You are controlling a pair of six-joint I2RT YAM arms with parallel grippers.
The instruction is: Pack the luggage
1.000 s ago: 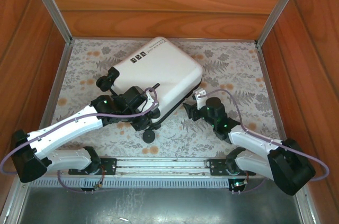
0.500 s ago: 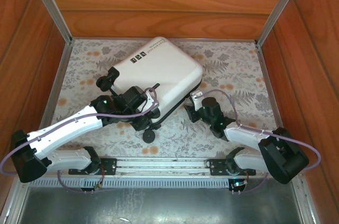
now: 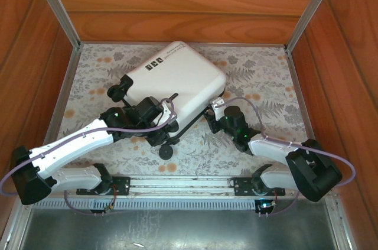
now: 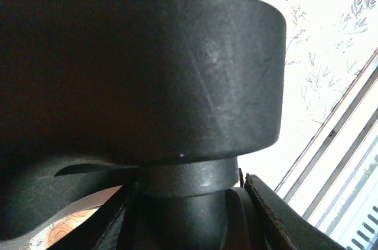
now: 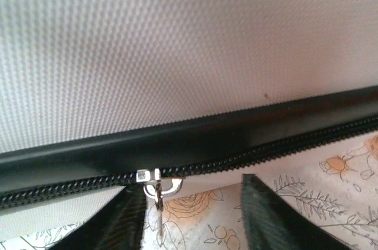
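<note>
The left gripper [image 3: 159, 132] is at the near-left corner of the luggage [image 3: 177, 75]. In its wrist view a black wheel [image 4: 142, 72] looms close, and the fingers [image 4: 112, 223] stand on either side of the wheel's neck. Whether they press on it I cannot tell.

The white luggage lies flat on the flowered table [image 3: 266, 84], a little left of the middle and towards the far side. It is turned so that its long axis runs from near-left to far-right, with the wheels at its left end.

The right gripper [image 3: 214, 111] is at the case's near-right edge and is clearly the nearer arm to the zip. Its wrist view shows the black zip band [image 5: 266, 135] running left to right under the white shell, rising slightly to the right. The small silver zip pull [image 5: 156, 188] hangs from the band. The right fingers [image 5: 266, 214] are partly open and hold nothing. The pull sits between them, just beyond the tips and far closer to the left one in that view.

This is what the next move probably turns on. The fingers need to shift slightly left to centre on the pull, close on it, then travel along the line of the band rather than across it. Which direction shuts the zip I cannot tell.
</note>
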